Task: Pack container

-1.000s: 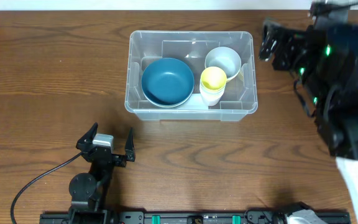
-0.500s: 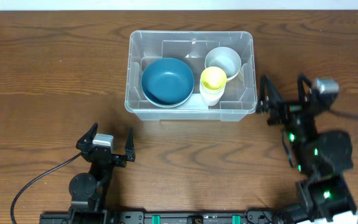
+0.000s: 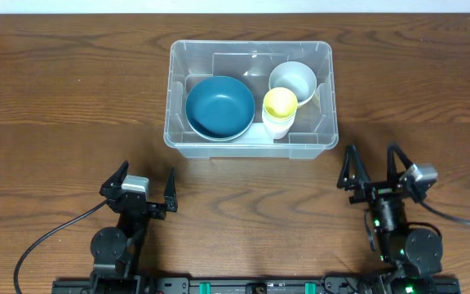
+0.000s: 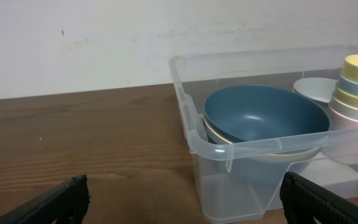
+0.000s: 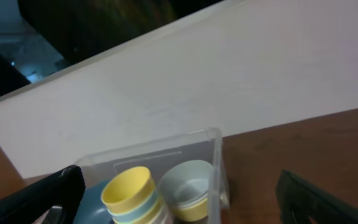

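Overhead, the container (image 3: 251, 46) sits on the desk (image 3: 55, 98) ahead of both hands, right of the left hand (image 3: 145, 175) and left of the right hand (image 3: 372, 155); each is spread apart and empty. Left wrist: the blue bowl (image 4: 263, 115) nests inside, ahead and to the right. Right wrist: the yellow cup (image 5: 128, 185) and pale bowl (image 5: 188, 186) lie ahead-left. Packing looks complete, so finishing well means parking low, away from the rim.
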Robot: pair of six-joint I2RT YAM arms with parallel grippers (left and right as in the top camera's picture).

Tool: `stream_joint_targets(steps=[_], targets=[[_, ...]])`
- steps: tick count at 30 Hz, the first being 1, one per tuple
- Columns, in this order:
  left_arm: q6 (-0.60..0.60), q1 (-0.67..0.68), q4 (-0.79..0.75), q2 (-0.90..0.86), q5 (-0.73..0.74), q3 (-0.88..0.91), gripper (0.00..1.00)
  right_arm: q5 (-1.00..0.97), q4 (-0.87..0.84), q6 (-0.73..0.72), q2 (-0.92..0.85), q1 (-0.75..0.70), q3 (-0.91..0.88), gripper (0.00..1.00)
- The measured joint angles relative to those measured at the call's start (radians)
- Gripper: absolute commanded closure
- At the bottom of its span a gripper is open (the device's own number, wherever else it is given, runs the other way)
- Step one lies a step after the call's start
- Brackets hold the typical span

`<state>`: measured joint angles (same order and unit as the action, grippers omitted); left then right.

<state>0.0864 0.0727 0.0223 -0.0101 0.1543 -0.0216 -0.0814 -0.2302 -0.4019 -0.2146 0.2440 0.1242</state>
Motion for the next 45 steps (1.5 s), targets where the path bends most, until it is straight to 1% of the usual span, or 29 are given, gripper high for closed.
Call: stream_joint_targets(steps=[6, 13, 19, 27, 32, 45], targets=[[0.000, 0.000, 0.000, 0.000, 0.000, 0.000, 0.02, 0.003, 0.011, 0.000, 0.096, -0.031, -0.074, 0.01], [0.000, 0.000, 0.000, 0.000, 0.000, 0.000, 0.02, 0.076, 0.109, 0.027, 0.170, -0.114, -0.086, 0.01], [0.000, 0.000, 0.000, 0.000, 0.000, 0.000, 0.02, 0.111, 0.192, 0.064, 0.197, -0.150, -0.090, 0.01], [0.000, 0.000, 0.000, 0.000, 0.000, 0.000, 0.02, 0.112, 0.296, 0.088, 0.201, -0.152, -0.116, 0.01], [0.000, 0.000, 0.000, 0.000, 0.000, 0.000, 0.02, 0.111, 0.298, 0.123, 0.202, -0.181, -0.116, 0.01], [0.000, 0.000, 0.000, 0.000, 0.000, 0.000, 0.02, 0.111, 0.298, 0.215, 0.202, -0.184, -0.116, 0.01]])
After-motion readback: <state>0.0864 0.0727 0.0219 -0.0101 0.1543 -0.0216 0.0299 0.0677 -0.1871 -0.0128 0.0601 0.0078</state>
